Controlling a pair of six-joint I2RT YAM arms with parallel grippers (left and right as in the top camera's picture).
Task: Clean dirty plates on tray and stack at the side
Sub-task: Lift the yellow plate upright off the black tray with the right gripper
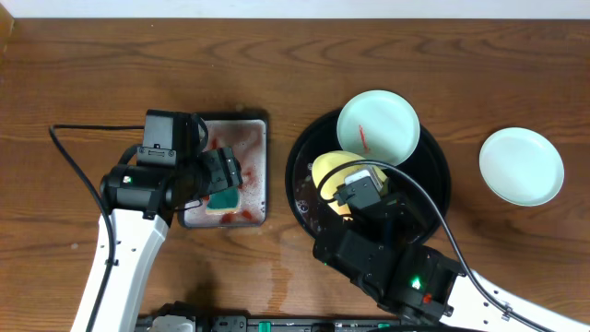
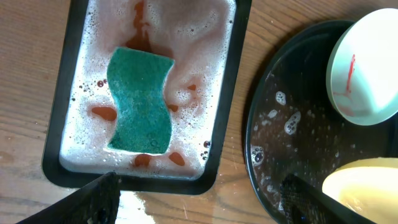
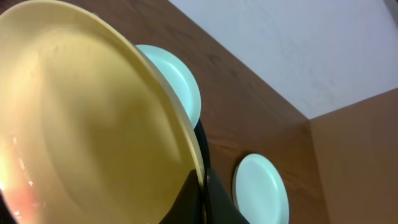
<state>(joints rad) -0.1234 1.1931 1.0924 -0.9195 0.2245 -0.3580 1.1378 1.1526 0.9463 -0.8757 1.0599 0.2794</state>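
Observation:
The large black tray (image 1: 441,180) lies right of centre. A pale blue-white plate (image 1: 378,126) with a red sauce streak rests on its far side and also shows in the left wrist view (image 2: 367,68). My right gripper (image 3: 202,186) is shut on the rim of the pale yellow plate (image 3: 81,124) and holds it tilted over the tray's left part (image 1: 332,169). A clean pale plate (image 1: 521,166) lies on the table right of the tray. My left gripper (image 2: 199,208) is open and empty, high above the teal sponge (image 2: 140,102).
The sponge lies in a small rectangular black-rimmed tray (image 2: 233,93) of foam with red blobs, left of the black tray (image 2: 292,93). Suds speckle the black tray. A black cable (image 1: 74,157) runs along the left of the table.

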